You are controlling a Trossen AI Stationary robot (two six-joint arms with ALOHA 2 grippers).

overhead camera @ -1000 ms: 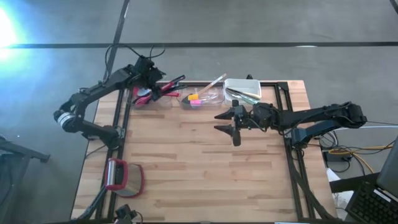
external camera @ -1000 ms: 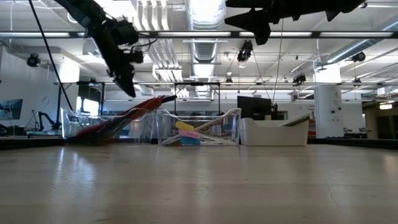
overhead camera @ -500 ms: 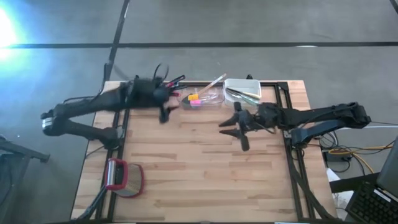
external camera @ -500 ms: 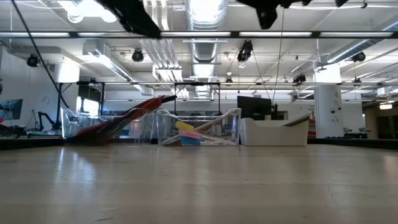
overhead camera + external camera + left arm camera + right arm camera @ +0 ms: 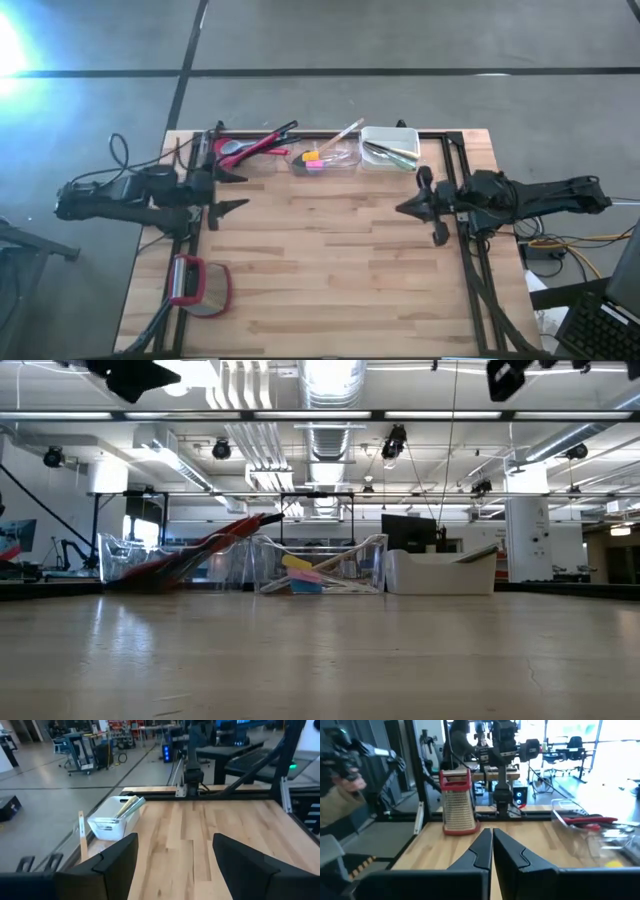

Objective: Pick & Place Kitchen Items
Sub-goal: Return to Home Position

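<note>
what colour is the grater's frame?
The grater has a red frame around silvery metal mesh; the right wrist view shows it best.

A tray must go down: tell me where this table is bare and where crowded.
Bare: the middle of the table, between the left gripper and right gripper, through to the near right corner. Crowded: the far edge, with the left clear bin, middle clear bin and white bin in a row. The red-framed grater takes the near left corner.
</note>
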